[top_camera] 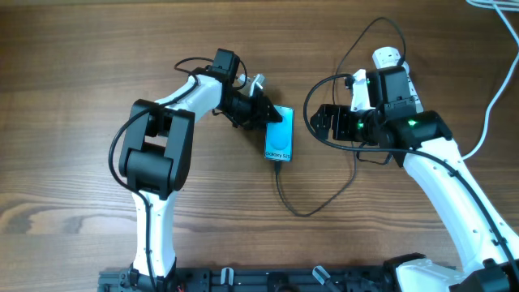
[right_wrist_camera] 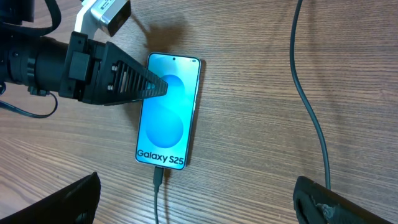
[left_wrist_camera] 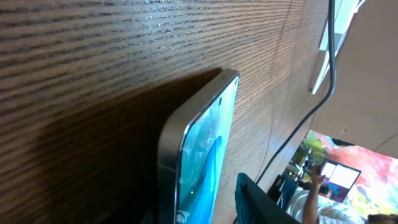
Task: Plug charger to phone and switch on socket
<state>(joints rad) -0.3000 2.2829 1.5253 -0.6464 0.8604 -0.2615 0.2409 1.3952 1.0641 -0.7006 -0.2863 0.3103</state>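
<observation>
The phone (top_camera: 278, 136) lies tilted on the table, its left edge raised, with its cyan screen up, reading Galaxy S25 (right_wrist_camera: 163, 121). The charger's black plug (right_wrist_camera: 158, 176) sits in the phone's bottom port, and its thin black cable (top_camera: 302, 211) loops right and up toward the socket (top_camera: 387, 57), which is mostly hidden behind my right wrist. My left gripper (top_camera: 261, 111) is open at the phone's left edge, with one finger (right_wrist_camera: 146, 87) reaching over the screen. The phone shows edge-on in the left wrist view (left_wrist_camera: 199, 155). My right gripper (top_camera: 328, 123) is open and empty to the right of the phone.
A thick white cord (top_camera: 493, 89) runs down the far right of the table. The black cable (top_camera: 353, 45) also arcs around my right arm and passes through the right wrist view (right_wrist_camera: 310, 112).
</observation>
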